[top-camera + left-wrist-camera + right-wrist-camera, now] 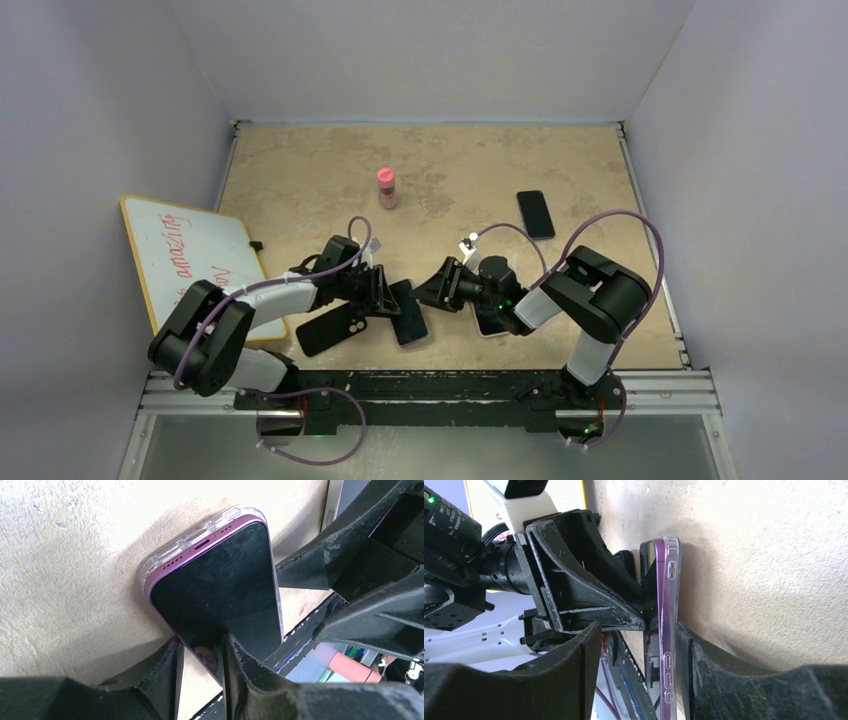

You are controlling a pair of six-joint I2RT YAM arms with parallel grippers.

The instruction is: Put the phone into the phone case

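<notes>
A purple phone [410, 318] with a dark screen sits in a clear case [220, 519] near the table's front middle, tilted up off the surface. In the left wrist view the phone [220, 575] has its near corner between my left gripper's [200, 647] fingers, one on the screen and one at its underside. My left gripper [392, 297] is closing on it. In the right wrist view the phone [659, 580] and case [672, 570] show edge-on. My right gripper [638, 627] is open astride that edge, one finger [694, 670] against the case's back. The right gripper also shows in the top view [430, 290].
A black phone [326, 330] lies left of the purple one, another [535, 213] at the back right, and a third [490, 322] under the right arm. A pink bottle [387, 187] stands mid-table. A whiteboard [185, 255] overhangs the left edge. Walls enclose the table.
</notes>
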